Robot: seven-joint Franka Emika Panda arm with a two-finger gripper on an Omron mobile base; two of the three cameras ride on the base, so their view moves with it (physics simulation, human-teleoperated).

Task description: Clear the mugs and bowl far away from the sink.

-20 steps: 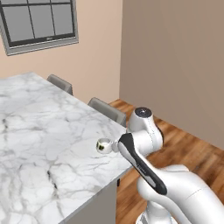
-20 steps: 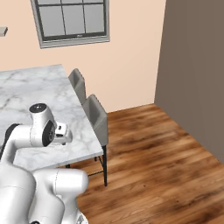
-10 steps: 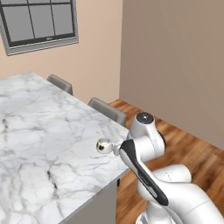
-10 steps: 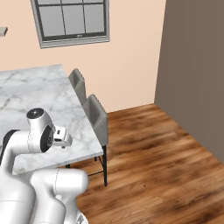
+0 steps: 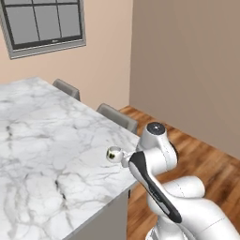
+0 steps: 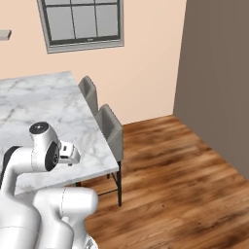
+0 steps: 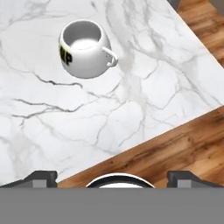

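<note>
A glossy white mug (image 7: 86, 49) with a dark mark stands upright on the white marble counter (image 7: 131, 105), its handle pointing right in the hand view. The same mug (image 5: 114, 153) sits near the counter's right edge, just left of my arm. My gripper (image 7: 114, 178) hangs above and back from the mug, over the counter's edge. It is open, with the dark fingertips (image 7: 41, 177) wide apart and nothing between them. The bowl and the sink are out of view.
Two grey chairs (image 5: 119, 118) (image 5: 65, 87) stand tucked against the counter's far side, also the chairs (image 6: 111, 127) (image 6: 88, 88). Wooden floor (image 6: 170, 165) lies beyond the counter edge. A window (image 5: 44, 26) is on the back wall.
My arm's upper joint has sunk a little. The white mug has stayed in place and the gripper has stayed open.
</note>
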